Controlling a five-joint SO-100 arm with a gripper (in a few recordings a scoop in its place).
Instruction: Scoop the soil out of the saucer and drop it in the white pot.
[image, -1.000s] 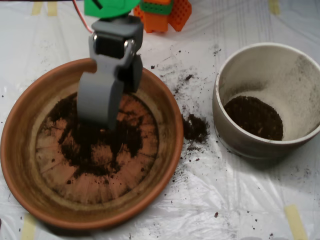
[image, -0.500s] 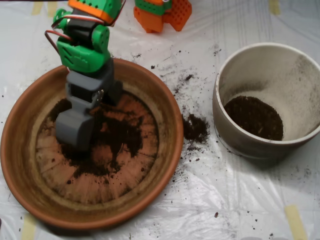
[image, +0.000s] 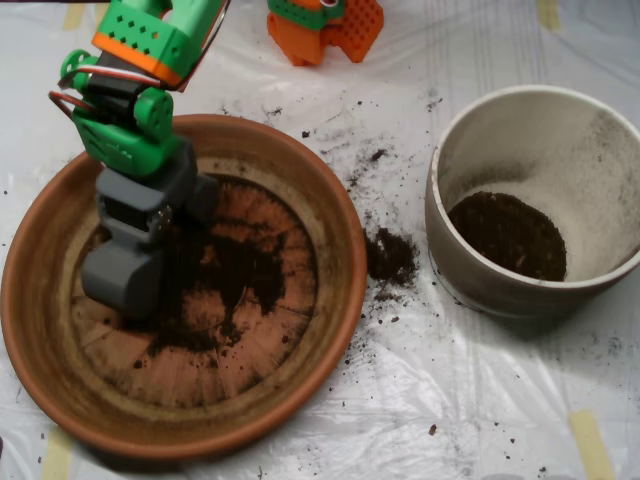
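**Claw down in the dish, left of the soil**

Here the grey claw (image: 122, 278) sits low over the left part of the saucer (image: 300, 385), its tip at the left edge of the soil (image: 225, 285). Its two shells are wide open, though from above the gap is hard to see. The green and orange arm (image: 135, 90) reaches in from the far left, crossing the dish's far rim.

The soil lies as a dark, ragged patch on the ridged floor of the dish, mostly at the centre and just right of the claw, with bare orange floor showing on the near side.

The white pot (image: 600, 150) stands well apart on the right, with a dark mound of soil at its bottom. Between dish and pot a small spilled clump (image: 390, 257) lies on the plastic-covered worktop (image: 450, 400), with loose crumbs scattered toward the far side.
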